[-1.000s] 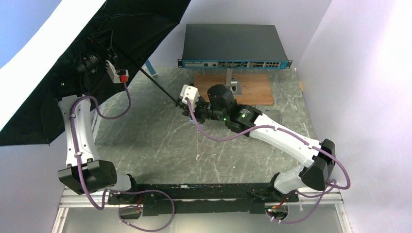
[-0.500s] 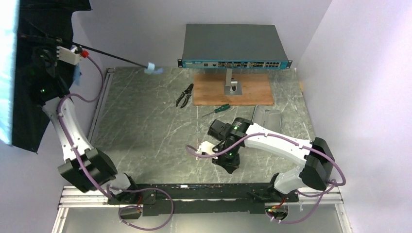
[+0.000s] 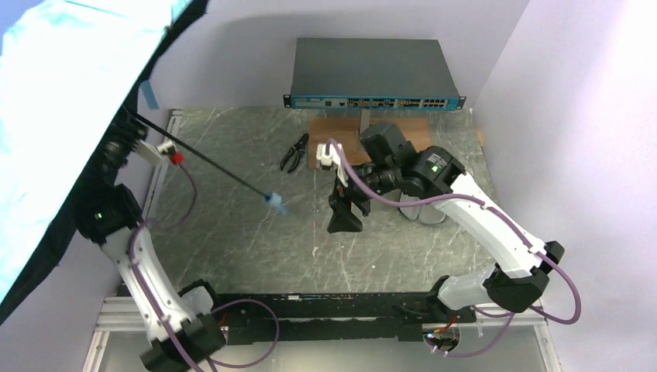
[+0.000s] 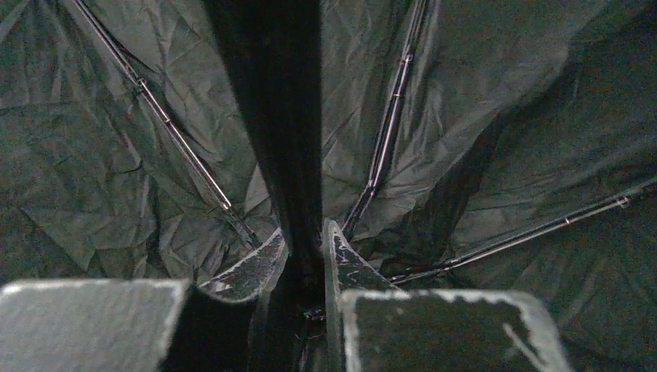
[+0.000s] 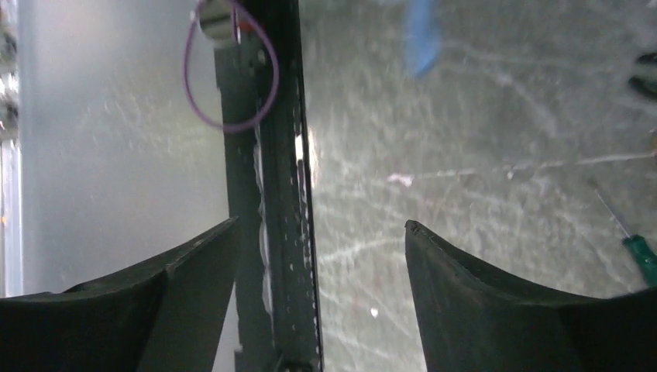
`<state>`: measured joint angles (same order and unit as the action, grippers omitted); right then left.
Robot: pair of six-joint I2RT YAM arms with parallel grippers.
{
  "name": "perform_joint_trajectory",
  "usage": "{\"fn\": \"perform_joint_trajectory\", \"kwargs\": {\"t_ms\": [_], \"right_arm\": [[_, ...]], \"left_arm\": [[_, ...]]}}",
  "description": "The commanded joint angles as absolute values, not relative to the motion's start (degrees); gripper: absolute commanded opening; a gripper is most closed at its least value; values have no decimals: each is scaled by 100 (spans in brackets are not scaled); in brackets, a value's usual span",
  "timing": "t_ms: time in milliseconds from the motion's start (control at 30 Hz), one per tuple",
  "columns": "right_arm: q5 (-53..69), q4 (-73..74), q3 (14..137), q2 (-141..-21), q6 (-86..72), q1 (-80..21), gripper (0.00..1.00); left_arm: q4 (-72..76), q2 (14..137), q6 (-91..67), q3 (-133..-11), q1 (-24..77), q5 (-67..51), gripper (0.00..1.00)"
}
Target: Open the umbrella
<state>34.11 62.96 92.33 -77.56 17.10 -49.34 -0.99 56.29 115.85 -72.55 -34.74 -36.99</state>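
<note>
Your left gripper (image 4: 304, 246) is clenched on the umbrella (image 3: 70, 108) by its black shaft (image 3: 221, 172) just under the hub, probably to carry the spread canopy off the table. The canopy fills the upper left of the top view, with the pale-blue handle (image 3: 274, 203) pointing toward centre. Your right gripper (image 3: 343, 214) hangs released mid-frame, holding nothing. Count one umbrella, one pliers (image 3: 293, 155), one green-handled screwdriver (image 5: 641, 260) and one network switch (image 3: 372, 70).

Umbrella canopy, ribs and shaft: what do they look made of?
Umbrella canopy: thin fabric, probably synthetic; matte black underside, creased all over. Ribs: slim metal rods, judging by the glints. Shaft: thin and black, likely painted metal, though the look leaves it open.
</note>
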Motion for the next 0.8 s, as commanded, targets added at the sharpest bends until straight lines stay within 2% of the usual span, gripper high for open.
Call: {"fn": "perform_joint_trajectory", "kwargs": {"t_ms": [0, 67, 133, 300, 767], "right_arm": [[3836, 5512, 9852, -7673, 850, -4841, 82], [3736, 5305, 10050, -7754, 641, -4827, 92], [3724, 5246, 10218, -7909, 487, -4827, 95], [4174, 5010, 10109, -8180, 15, -5010, 93], [5207, 4830, 9852, -8964, -287, -5735, 91]], "left_arm": [[-1547, 4753, 12132, -7013, -3489, -5526, 0], [-2446, 4507, 12335, -7105, -3433, -5929, 0], [-3155, 4348, 12670, -7144, -3258, -5942, 0], [-3111, 3979, 12731, -6758, -2693, -5189, 0], [-2772, 4081, 12636, -6655, -2081, -4384, 0]]}}
